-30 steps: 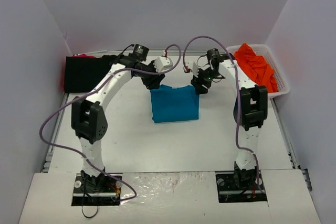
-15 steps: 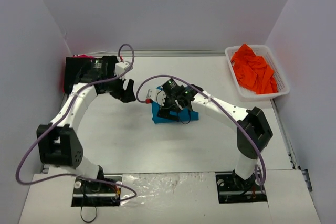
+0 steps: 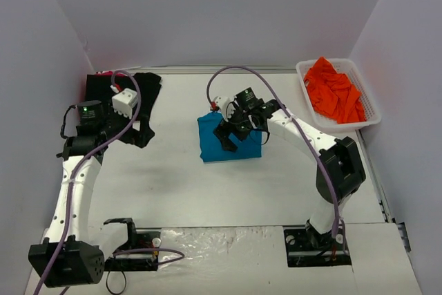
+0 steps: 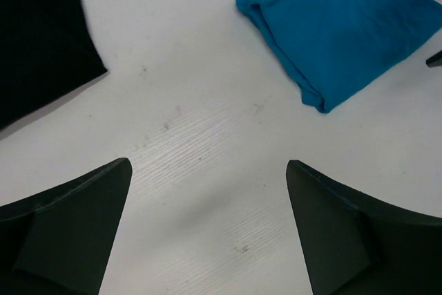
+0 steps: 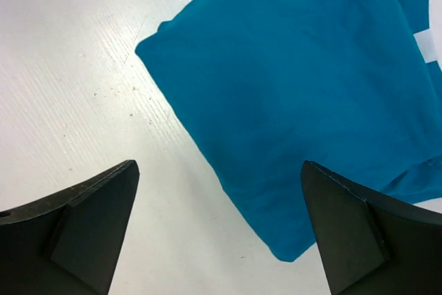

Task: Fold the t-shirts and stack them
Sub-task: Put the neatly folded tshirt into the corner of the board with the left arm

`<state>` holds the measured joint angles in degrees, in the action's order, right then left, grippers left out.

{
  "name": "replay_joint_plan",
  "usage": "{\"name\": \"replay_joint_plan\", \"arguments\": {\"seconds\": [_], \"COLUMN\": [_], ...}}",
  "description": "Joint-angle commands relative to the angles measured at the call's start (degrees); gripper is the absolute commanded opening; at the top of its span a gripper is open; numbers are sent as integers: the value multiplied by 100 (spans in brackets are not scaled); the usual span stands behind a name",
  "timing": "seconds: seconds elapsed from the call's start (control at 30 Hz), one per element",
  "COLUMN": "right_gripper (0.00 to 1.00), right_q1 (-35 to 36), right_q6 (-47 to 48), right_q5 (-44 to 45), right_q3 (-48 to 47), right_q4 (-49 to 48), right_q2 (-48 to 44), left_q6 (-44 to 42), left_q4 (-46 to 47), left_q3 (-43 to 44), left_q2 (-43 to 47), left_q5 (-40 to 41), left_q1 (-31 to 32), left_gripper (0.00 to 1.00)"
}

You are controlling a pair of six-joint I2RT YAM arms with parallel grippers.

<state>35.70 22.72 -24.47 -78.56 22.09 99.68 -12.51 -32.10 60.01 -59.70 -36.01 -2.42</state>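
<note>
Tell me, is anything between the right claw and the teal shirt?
Nothing visible. The right claw hangs open directly above the teal shirt, with no other object between them.

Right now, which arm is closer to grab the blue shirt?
Right. Its open right tool hangs over the teal shirt, while the left tool is away beside the black shirt.

One teal t-shirt (image 3: 210, 146), one black pile (image 3: 103, 91), one orange heap (image 3: 335, 91), one basket (image 3: 373, 112), two arms (image 3: 71, 188) (image 3: 304, 139)
</note>
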Motion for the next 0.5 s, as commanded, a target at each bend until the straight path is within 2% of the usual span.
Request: {"name": "replay_joint_plan", "arguments": {"seconds": [0.0,0.03,0.07,0.17,0.3,0.47], "right_gripper": [100,100,100,100,99,93], "right_q1": [155,269,679,1526,1984,2055], "right_q6": [-349,-295,-138,425,838,901], "right_q5": [-539,-202,175,1809,2427,2807], "right_q3": [-124,15,312,614,851,711], "right_q4": [60,-167,-465,-521,-740,-846], "right_q2": [-132,-272,-508,-546,-283,147], "left_q6": [442,460,478,636,786,707], "left_q4": [432,432,432,590,679,274], "left_q3": [28,28,20,-199,-306,-25], "left_q2": [117,125,125,283,328,-138], "left_q5": [-81,-56,-29,-282,-345,-556], "left_q1": [-442,-496,-523,-821,-945,-945], "left_gripper": [94,94,94,94,94,94]}}
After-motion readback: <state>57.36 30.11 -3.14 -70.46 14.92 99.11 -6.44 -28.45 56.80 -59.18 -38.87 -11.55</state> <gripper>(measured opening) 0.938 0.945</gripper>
